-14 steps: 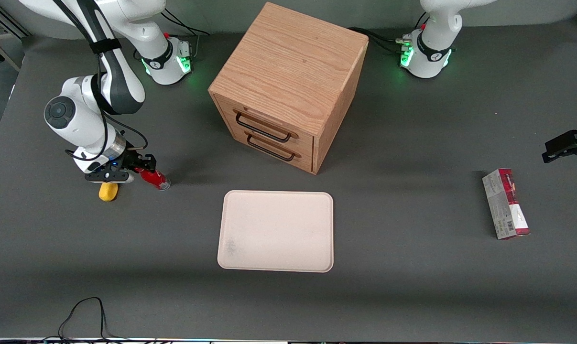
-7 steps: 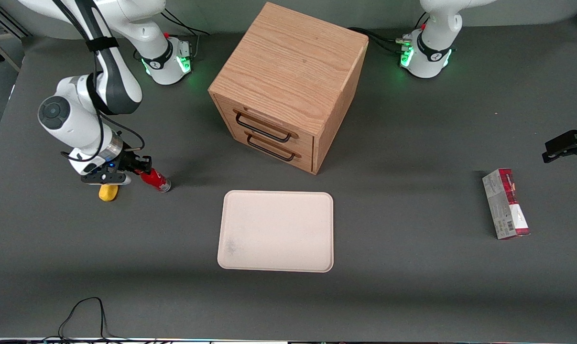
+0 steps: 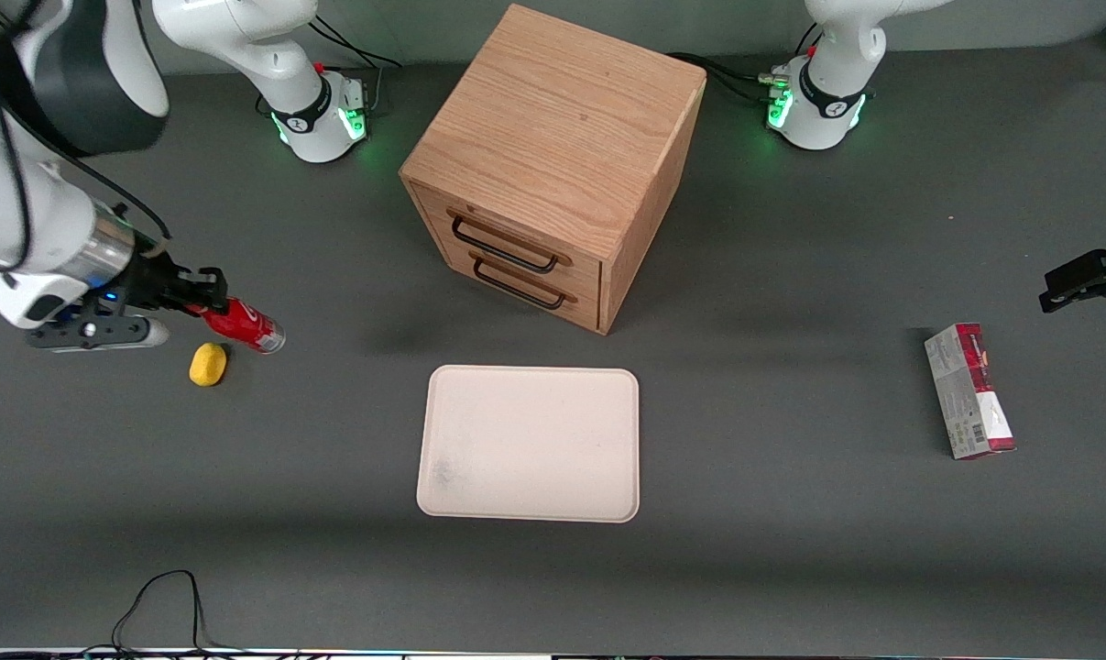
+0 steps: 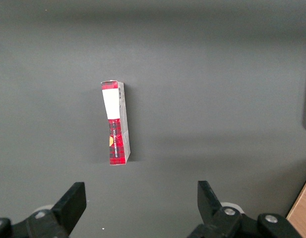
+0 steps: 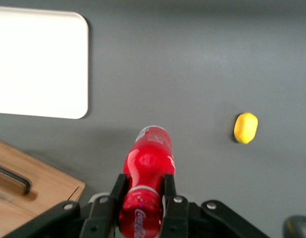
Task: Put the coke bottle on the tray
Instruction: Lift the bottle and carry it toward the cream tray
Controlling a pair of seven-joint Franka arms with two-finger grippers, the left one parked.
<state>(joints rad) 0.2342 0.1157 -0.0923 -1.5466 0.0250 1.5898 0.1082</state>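
My gripper (image 3: 206,302) is shut on the small red coke bottle (image 3: 246,324) and holds it lifted above the table at the working arm's end. The bottle lies tilted, its clear base pointing toward the tray. In the right wrist view the bottle (image 5: 147,173) sits between the two black fingers (image 5: 118,186), gripped near its cap end. The cream tray (image 3: 530,443) lies flat and bare, nearer the front camera than the wooden cabinet; its corner also shows in the right wrist view (image 5: 38,64).
A yellow lemon-like lump (image 3: 208,364) lies on the table just below the gripper, also in the right wrist view (image 5: 245,128). The wooden drawer cabinet (image 3: 553,156) stands mid-table. A red-and-grey carton (image 3: 969,390) lies toward the parked arm's end.
My gripper has risen off the table with the coke bottle in it and shifted toward the working arm's end. The yellow lump stays where it was.
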